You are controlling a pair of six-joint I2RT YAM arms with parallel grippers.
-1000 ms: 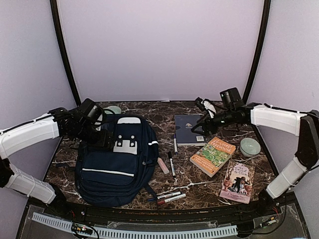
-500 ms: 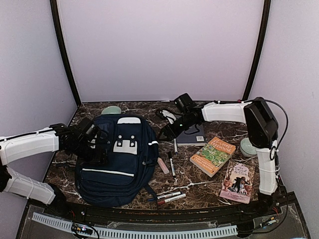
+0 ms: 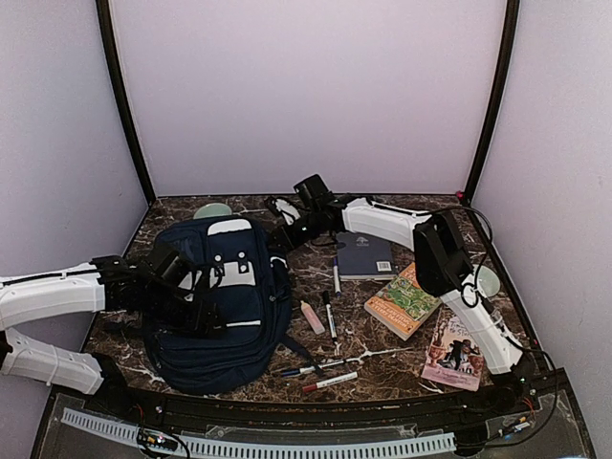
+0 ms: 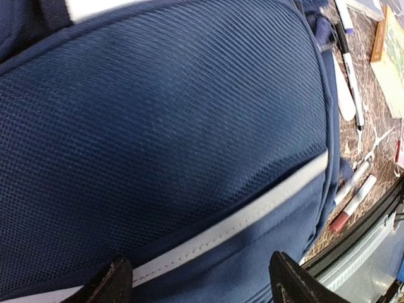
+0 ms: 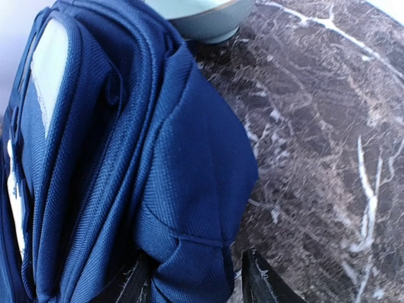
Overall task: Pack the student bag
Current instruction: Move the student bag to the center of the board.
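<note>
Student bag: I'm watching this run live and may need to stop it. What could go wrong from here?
The right gripper has only a thin fold of the student bag between its jaws. Whether it is clamped is unclear, so a pull might slip off. The pale bowl sits close behind the bag's top and could get shoved. The markers lie near the bag's lower corner and might be swept away.

Your student bag (image 3: 225,306) lies left of centre on the counter (image 3: 373,344), a bowl (image 3: 212,210) just behind it, three books (image 3: 363,255) to its right, pens (image 3: 329,316) between and below, perhaps another bowl (image 3: 490,280) far right.
</note>
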